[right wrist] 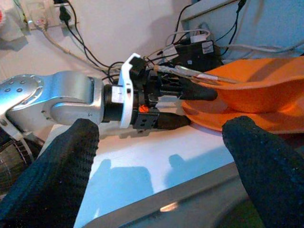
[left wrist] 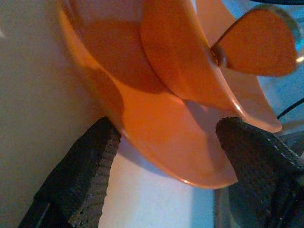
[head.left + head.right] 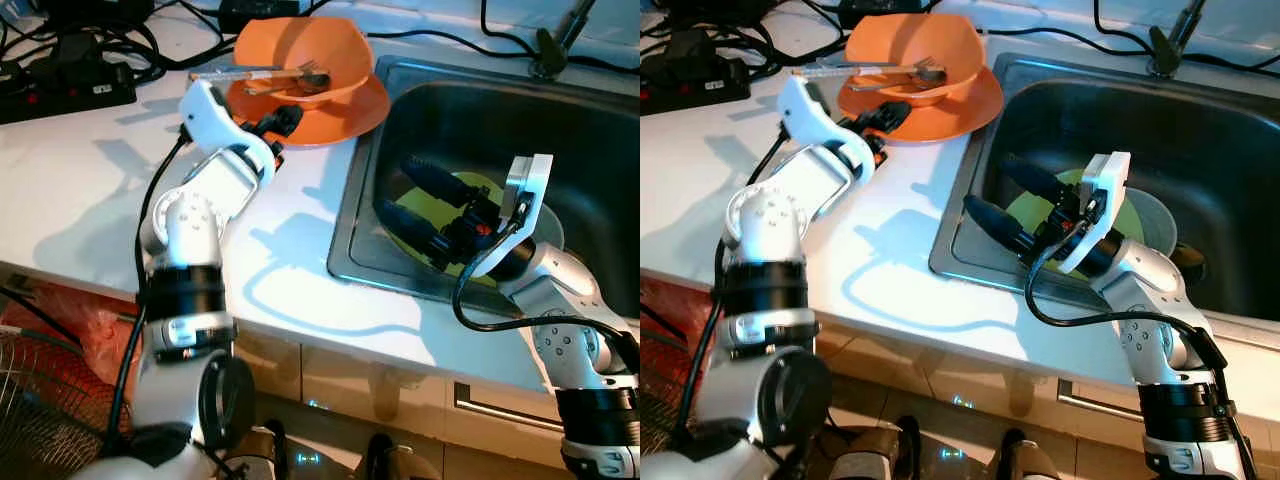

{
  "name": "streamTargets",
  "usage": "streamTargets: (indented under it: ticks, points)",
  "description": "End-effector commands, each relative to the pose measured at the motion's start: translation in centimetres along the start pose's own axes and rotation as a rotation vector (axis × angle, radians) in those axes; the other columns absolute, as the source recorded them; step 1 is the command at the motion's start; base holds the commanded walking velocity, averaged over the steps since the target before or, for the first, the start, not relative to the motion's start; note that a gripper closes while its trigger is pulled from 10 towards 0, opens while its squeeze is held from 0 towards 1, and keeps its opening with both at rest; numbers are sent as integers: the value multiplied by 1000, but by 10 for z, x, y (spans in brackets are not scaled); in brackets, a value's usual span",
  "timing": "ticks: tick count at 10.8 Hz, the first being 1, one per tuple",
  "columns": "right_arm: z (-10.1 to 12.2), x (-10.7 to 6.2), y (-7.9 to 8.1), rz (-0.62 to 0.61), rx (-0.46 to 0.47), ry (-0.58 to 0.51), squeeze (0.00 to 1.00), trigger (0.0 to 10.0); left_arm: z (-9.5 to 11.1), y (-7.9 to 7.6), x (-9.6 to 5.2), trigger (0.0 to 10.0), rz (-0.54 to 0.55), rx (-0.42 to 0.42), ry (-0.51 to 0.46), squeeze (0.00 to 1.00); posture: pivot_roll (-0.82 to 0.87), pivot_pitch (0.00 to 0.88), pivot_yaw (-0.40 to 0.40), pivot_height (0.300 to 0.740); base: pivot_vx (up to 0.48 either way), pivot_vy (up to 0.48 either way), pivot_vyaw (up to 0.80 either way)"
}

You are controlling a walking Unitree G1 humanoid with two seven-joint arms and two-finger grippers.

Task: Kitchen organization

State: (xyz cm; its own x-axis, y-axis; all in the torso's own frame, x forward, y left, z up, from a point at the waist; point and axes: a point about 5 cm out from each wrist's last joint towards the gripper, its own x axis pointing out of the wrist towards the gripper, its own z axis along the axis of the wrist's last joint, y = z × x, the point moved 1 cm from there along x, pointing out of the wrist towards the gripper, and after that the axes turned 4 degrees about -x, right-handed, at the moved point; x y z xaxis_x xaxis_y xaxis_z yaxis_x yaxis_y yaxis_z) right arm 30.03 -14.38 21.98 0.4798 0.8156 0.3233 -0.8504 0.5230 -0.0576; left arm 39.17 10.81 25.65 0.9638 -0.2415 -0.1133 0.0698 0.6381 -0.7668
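Note:
An orange plate (image 3: 350, 115) sits on the white counter beside the sink, with an orange bowl (image 3: 320, 50) tilted on top of it. A fork (image 3: 290, 72) and another utensil lie across the bowl. My left gripper (image 3: 285, 120) is open at the plate's near rim (image 2: 166, 142), one finger (image 2: 90, 161) on each side of the edge. Above the steel sink (image 3: 470, 110), my right gripper (image 3: 395, 188) hangs open with nothing between its fingers (image 1: 71, 156). It hovers over a green plate (image 3: 1040, 210) that rests in a grey bowl (image 3: 1150, 225).
A black power strip (image 3: 60, 85) and tangled cables lie at the back left of the counter. The faucet base (image 3: 548, 50) stands behind the sink. An electric fan (image 3: 40, 400) and a red bag (image 3: 90, 325) are on the floor at the left, below the counter edge.

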Motion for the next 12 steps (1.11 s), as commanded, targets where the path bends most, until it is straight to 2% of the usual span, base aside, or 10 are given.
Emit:
streamTargets:
  ticks: [1, 6, 7, 8, 11, 12]
  points:
    - [5, 1, 2, 28, -16, 4, 0, 10000, -22, 17, 6, 10000, 65, -8, 99, 0, 93, 259, -3, 740, 0, 0, 0]
    - [5, 1, 3, 31, -17, 10, 0, 10000, -21, 14, 19, 10000, 52, -5, 105, 0, 78, 248, 0, 740, 0, 0, 0]
    - [6, 1, 3, 32, -18, 9, 0, 10000, -20, 14, 20, 706, 50, -2, 102, 0, 78, 248, 0, 740, 0, 0, 0]
    - [6, 2, 3, 32, -18, 8, 0, 10000, -19, 14, 21, 0, 48, -3, 98, 0, 78, 248, 0, 740, 0, 0, 0]
    - [6, 2, 2, 29, -20, 7, 0, 10000, -19, 14, 23, 0, 42, -6, 94, 0, 81, 246, -2, 740, 0, 0, 0]
    - [6, 2, 2, 30, -19, 8, 0, 10000, -18, 15, 23, 7529, 47, 1, 94, 0, 82, 249, -2, 740, 0, 0, 0]
